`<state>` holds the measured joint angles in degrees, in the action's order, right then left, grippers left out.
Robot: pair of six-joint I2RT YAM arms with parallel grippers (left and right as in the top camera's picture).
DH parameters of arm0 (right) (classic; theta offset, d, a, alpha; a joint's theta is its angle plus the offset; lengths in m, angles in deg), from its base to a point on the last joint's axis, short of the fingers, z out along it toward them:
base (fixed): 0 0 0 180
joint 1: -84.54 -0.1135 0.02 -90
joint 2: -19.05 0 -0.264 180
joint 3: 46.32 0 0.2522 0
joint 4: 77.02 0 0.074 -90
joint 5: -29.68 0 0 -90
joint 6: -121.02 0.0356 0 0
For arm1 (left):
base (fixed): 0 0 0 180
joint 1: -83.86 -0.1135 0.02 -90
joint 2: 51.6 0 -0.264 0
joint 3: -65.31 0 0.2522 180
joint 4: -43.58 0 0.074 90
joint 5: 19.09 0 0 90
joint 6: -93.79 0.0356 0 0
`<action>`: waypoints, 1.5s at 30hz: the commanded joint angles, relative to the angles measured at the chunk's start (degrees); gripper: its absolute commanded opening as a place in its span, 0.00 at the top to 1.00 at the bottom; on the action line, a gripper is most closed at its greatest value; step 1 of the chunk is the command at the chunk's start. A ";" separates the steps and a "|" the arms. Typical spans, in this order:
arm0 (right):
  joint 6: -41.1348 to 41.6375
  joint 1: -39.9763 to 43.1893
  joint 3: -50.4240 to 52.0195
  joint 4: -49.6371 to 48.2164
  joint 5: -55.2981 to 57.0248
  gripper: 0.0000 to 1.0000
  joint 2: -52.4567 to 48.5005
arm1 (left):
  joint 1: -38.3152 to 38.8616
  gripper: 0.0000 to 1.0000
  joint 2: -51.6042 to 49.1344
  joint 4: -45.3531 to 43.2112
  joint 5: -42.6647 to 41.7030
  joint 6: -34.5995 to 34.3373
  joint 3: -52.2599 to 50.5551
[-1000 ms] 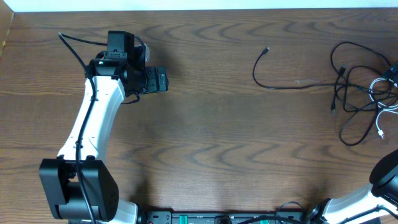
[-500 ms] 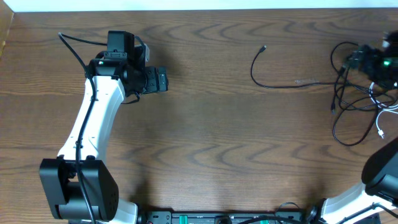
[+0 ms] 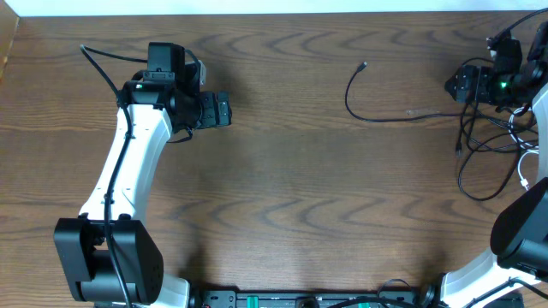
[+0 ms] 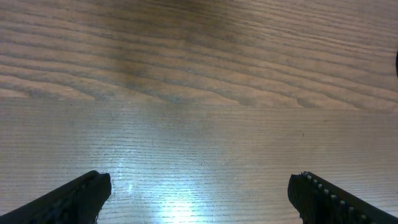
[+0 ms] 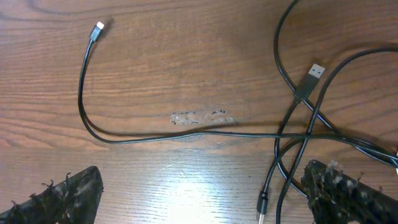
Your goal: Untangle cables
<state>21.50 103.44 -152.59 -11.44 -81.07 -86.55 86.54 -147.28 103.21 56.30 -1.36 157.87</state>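
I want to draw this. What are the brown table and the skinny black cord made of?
Brown table: wood or wood-look laminate; wavy grain, slight sheen under glare. Thin black cord: probably rubbery plastic coating, smooth; it bends in loose curves.

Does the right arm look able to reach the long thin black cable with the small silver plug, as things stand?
Probably yes: the open right gripper hovers by that black cable, nothing between.

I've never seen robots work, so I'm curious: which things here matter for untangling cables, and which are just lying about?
Job: long black cable; tangled black cables; white cable.
Not the job: left arm's own black wire; pale scuff on table.
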 commanded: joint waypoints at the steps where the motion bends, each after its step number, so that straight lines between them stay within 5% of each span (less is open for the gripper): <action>1: -0.85 -0.57 0.48 0.11 0.28 0.01 -0.61 | -0.24 0.02 0.31 -0.09 0.76 -0.09 0.50; 22: -0.85 -0.63 0.48 0.37 0.28 0.01 0.83 | -0.24 0.02 0.33 -0.09 0.76 -0.09 0.50; 33: -0.85 -4.59 0.48 0.92 0.28 0.01 27.43 | -0.24 0.02 0.31 -0.09 0.79 -0.09 0.50; 45: -2.38 -18.14 1.57 3.72 3.76 0.01 54.14 | -0.24 0.02 0.33 -0.09 0.76 -0.09 0.50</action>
<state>20.36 87.11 -151.89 -8.03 -78.58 -35.86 86.54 -147.28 103.21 56.30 -1.36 157.87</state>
